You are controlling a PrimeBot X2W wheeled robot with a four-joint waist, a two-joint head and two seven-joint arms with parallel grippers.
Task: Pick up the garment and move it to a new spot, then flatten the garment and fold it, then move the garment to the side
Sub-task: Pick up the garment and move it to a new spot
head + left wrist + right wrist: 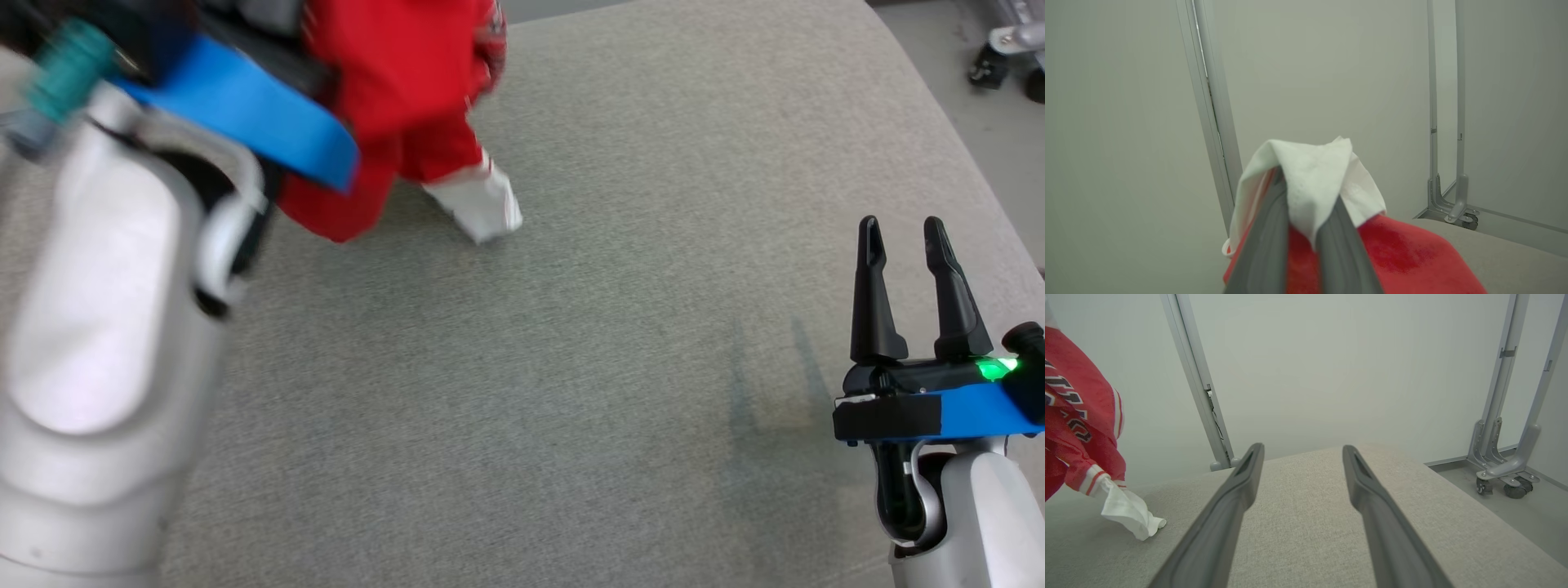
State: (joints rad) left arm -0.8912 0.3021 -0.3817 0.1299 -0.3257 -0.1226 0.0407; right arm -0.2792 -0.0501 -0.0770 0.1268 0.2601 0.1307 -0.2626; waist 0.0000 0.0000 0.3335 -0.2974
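Held off the surface by the left gripper (1308,185), long dark fingers drawn almost together on a white fold of the red jersey garment (1404,253) with white trim and dark lettering. Red cloth spilling from between the fingers toward 5 o'clock in the left wrist view.

In the head view, bunched and hanging at 11 o'clock (400,90), partly behind the pale, blurred left forearm (106,327) and its blue band (245,106). Trailing down toward 12 o'clock of the frame's middle, a white sleeve end (482,204), tip at the wide grey woven-fabric table top (612,367); touching or just above it, cannot tell.

Parked at 4 o'clock, well apart from the cloth, the right gripper (902,224): fingers spread wide, nothing between them, green light (994,367) glowing at the base.

In the right wrist view, same spread fingers (1302,448) over bare grey fabric, garment at 9 o'clock with the white sleeve end (1131,510) at 8 o'clock. Beyond the table, a slanted grey metal post (1196,384) at 11 o'clock and grey metal legs on castors (1502,473) at 3 o'clock.
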